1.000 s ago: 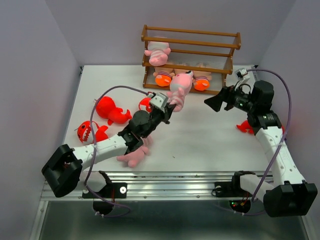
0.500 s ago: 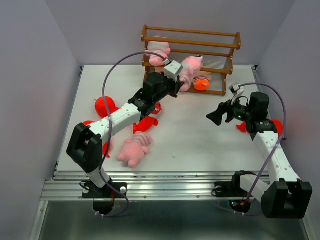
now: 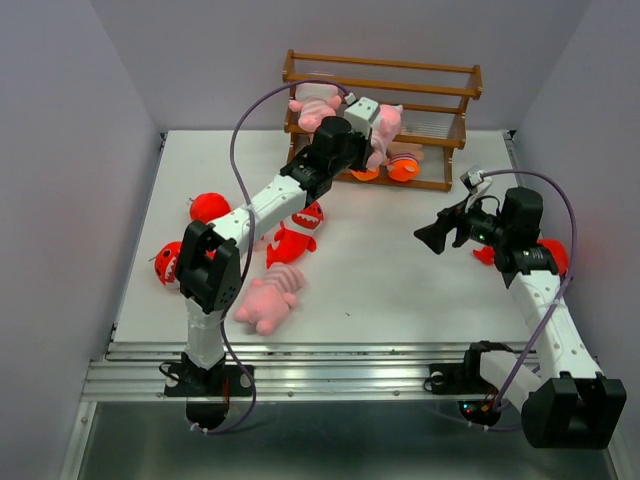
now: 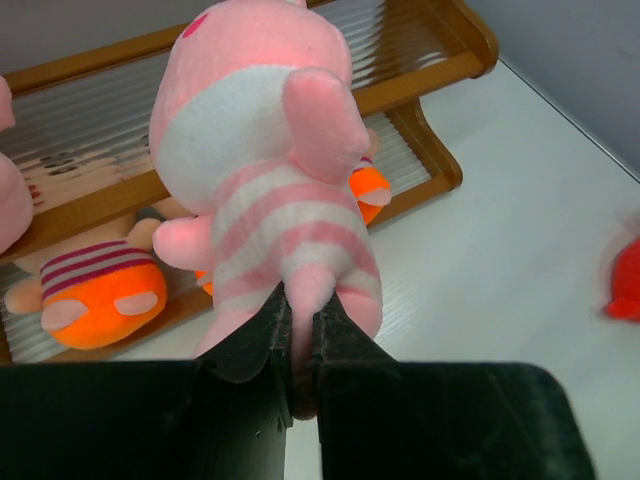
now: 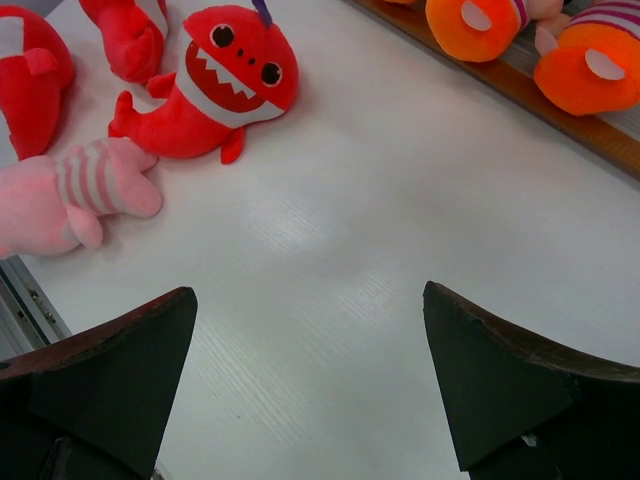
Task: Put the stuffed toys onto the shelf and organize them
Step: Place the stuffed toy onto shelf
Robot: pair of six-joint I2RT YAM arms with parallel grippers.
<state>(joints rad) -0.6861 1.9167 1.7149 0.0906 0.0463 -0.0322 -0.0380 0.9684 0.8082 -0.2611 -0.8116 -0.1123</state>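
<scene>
My left gripper (image 3: 367,146) is shut on a leg of a pink striped toy (image 3: 386,127) and holds it up against the front of the brown wooden shelf (image 3: 450,92), by the middle tier. The left wrist view shows the toy (image 4: 265,170) from behind, with my left gripper (image 4: 303,320) clamped on its leg. Another pink toy (image 3: 315,105) sits on the middle tier at the left. Three orange-footed dolls (image 3: 405,165) lie on the bottom tier. My right gripper (image 3: 432,235) is open and empty over the table; it also shows in the right wrist view (image 5: 309,292).
On the table lie a pink striped toy (image 3: 268,302), a red shark (image 3: 298,228) beside my left arm, two more sharks (image 3: 207,207) (image 3: 170,262) at the left, and one shark (image 3: 548,255) behind my right arm. The shelf's top tier holds nothing.
My left arm has stretched from mid-table out to the shelf, carrying the pink striped toy across to the middle tier. My right gripper has drawn back a little from the shelf.
</scene>
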